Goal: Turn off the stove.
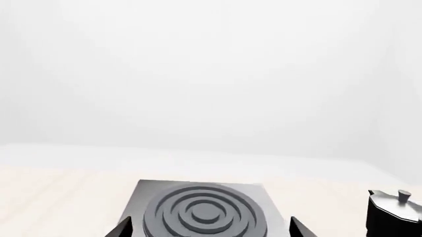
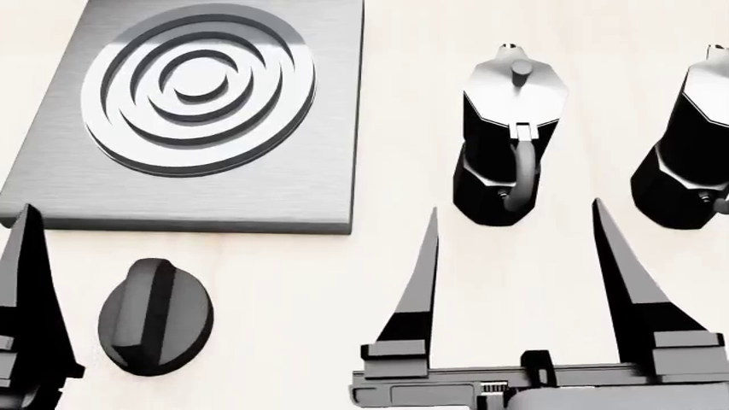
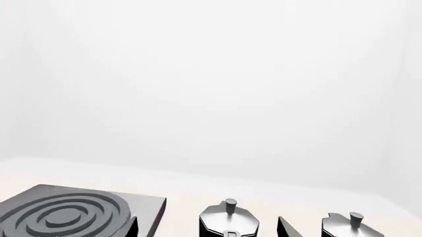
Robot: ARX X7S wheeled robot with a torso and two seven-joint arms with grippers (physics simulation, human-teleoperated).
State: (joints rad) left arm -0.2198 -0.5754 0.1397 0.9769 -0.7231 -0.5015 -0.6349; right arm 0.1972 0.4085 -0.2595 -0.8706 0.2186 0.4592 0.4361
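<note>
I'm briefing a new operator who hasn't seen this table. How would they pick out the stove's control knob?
Find the grey square stove plate with its ringed burner. Just off the plate's near edge, on the pale table, lies the knob. It is low, round and black with a raised ridge, unlike the two tall moka pots.

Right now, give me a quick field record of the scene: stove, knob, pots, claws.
stove plate: grey square plate with ring burner, nothing on it
knob: black ridged control knob, on the table near the plate's front edge, untouched
moka pots: two, near pot and far-right pot, both upright, right of the plate
left claw: one finger visible beside the knob, state unclear
right claw: open, empty, in front of the near pot
table: light wood
</note>
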